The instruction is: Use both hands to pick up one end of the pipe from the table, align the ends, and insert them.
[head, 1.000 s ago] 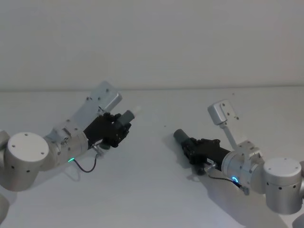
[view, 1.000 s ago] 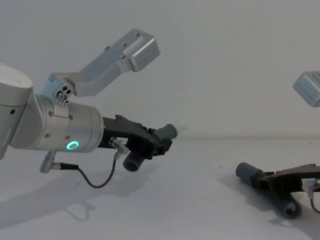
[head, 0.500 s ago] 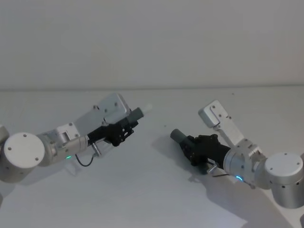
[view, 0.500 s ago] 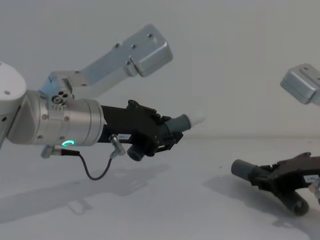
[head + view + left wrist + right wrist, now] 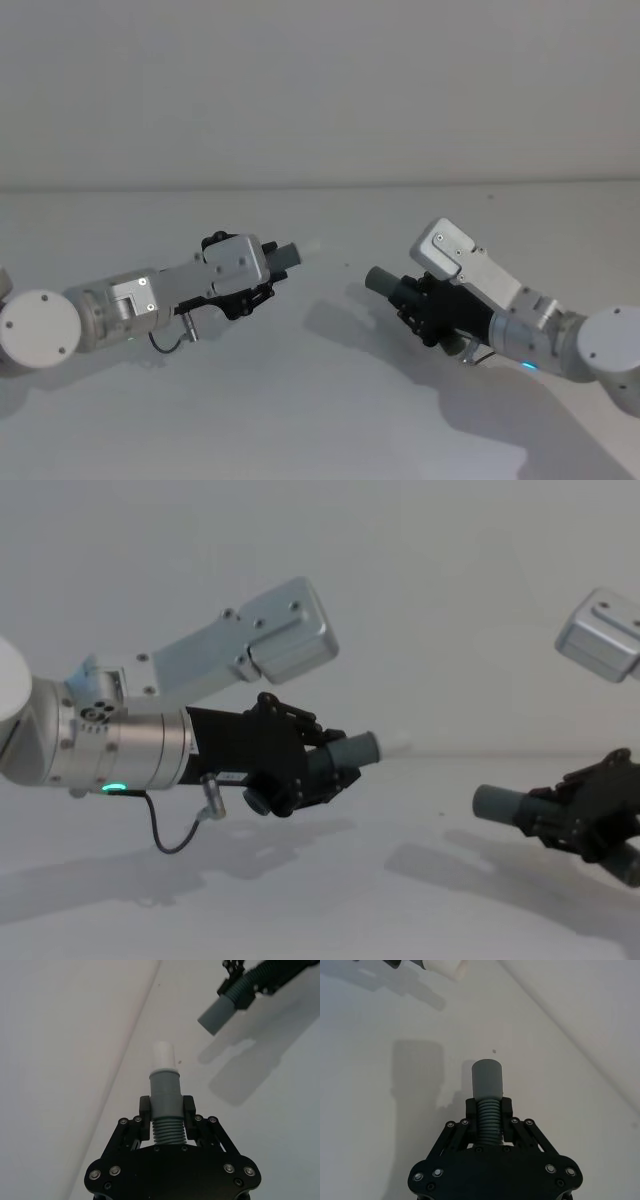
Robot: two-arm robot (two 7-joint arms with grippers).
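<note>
Presently, left gripper (image 5: 165, 1119) clamped on white-tipped pipe piece (image 5: 164, 1091), right gripper (image 5: 489, 1112) clamped on grey-mouthed pipe piece (image 5: 487, 1080): pieces point toward each other, well apart, long axes not yet in line.

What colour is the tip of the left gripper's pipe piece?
The tip of that pipe piece is white; clearest in the left wrist view.

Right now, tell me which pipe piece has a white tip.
The left piece, held by the left gripper: a white tip sticks out of it. The right piece, in the right gripper, ends plain grey.
</note>
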